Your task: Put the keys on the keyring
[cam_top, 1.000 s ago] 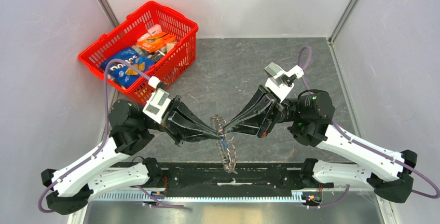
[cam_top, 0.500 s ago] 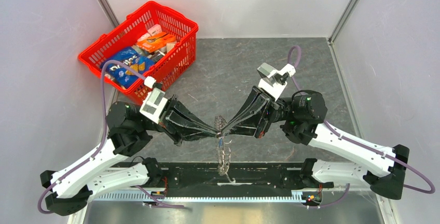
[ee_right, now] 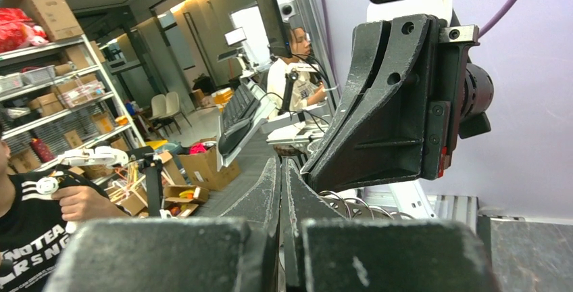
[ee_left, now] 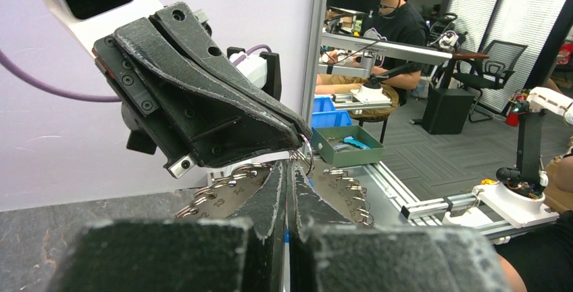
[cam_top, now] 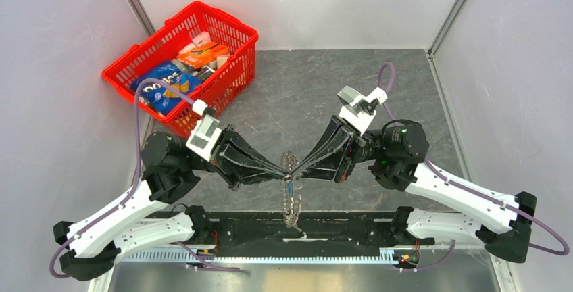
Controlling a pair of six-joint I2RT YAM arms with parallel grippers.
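Note:
Above the middle of the table, my left gripper (cam_top: 282,173) and right gripper (cam_top: 298,170) meet tip to tip, both shut. The keys (cam_top: 292,206), a fan of silvery metal pieces on small rings, hang below the tips. In the left wrist view they spread to both sides (ee_left: 226,194) behind my left gripper (ee_left: 289,170), and a blue sliver of the blue-headed key shows between its shut jaws. The thin wire keyring (ee_left: 308,159) hangs at the tip of the right gripper's fingers (ee_left: 203,103). The right wrist view shows my right gripper (ee_right: 281,167) shut, with rings (ee_right: 351,203) just behind it.
A red basket (cam_top: 223,84) full of packets stands at the back left. A black rail (cam_top: 351,232) runs along the near edge between the arm bases. Grey walls close in both sides of the table.
Both grippers stay shut and tip to tip. The right arm has shifted slightly left. The hanging keys have turned and now look narrower from above.

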